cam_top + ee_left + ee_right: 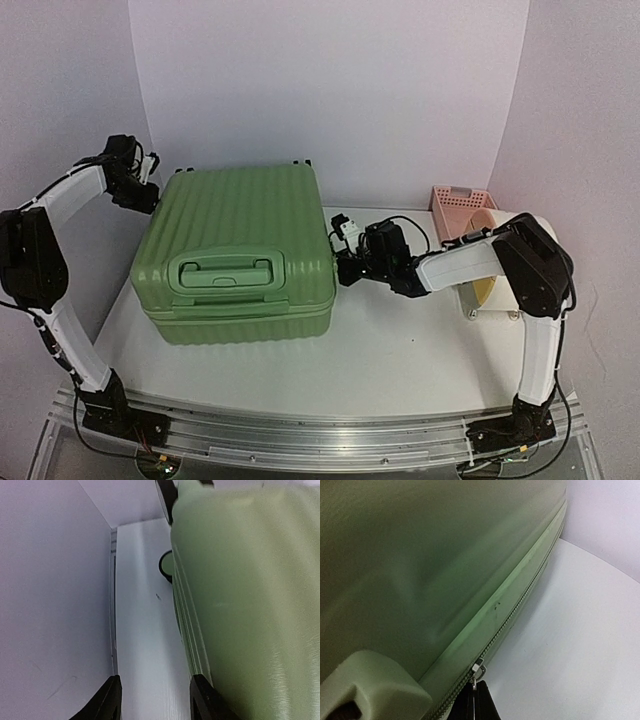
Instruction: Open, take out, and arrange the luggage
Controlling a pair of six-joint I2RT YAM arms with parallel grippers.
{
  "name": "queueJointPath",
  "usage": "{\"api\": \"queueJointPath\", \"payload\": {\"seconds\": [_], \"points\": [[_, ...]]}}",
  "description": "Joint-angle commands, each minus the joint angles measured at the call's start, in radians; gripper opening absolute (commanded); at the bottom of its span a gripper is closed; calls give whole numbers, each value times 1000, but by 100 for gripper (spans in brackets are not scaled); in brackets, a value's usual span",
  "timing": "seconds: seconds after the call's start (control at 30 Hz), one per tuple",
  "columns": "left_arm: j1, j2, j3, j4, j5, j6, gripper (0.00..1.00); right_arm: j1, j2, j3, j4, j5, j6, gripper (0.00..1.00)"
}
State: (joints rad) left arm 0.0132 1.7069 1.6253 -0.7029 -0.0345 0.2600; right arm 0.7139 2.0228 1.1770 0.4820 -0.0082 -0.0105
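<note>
Shut luggage lies flat mid-table, a claw on each flank.
Right claw at its 3 o'clock pinches the zipper pull; left claw at 10 o'clock gapes, empty. Wheels mostly cut off.

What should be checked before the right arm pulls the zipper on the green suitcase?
1. Luggage closed and flat on the table: ok.
2. Right end effector shut on the zipper pull: ok.
3. How deep the pull's tab sits in that grip: cannot tell; it is hidden between the fingers.
4. Zipper track ahead of the pull unobstructed: ok.
5. Left end effector bracing the luggage: not ok; it is open beside the shell, holding nothing.
</note>
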Motion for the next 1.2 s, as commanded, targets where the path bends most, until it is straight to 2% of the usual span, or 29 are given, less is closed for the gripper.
{"api": "queueJointPath", "payload": {"seconds": [0.0,0.17,0.3,0.4,0.57,0.73,0.77,0.8,0.93,1.03,1.17], "points": [[19,18,-89,76,-6,-4,46,85,-72,1,50,-33,34,0],[-8,128,-24,58,240,66,48,184,-111,-20,49,-28,29,0],[-152,192,30,63,294,169,48,280,-144,-45,44,-10,41,0],[-215,238,83,41,340,182,48,325,-169,-64,36,23,64,0],[-368,404,286,-2,398,193,48,384,-206,-115,33,145,153,0],[-466,581,591,-61,449,184,48,435,-179,-86,33,182,174,0],[-493,656,738,-94,462,183,48,441,-153,-58,33,183,187,0],[-504,684,788,-99,467,185,48,442,-132,-43,33,187,196,0],[-513,671,841,-56,460,208,52,443,-49,62,32,214,191,0],[-496,586,847,-27,397,201,58,441,8,133,30,326,205,0],[-470,451,808,-61,328,197,59,439,31,142,25,368,207,0]]}}
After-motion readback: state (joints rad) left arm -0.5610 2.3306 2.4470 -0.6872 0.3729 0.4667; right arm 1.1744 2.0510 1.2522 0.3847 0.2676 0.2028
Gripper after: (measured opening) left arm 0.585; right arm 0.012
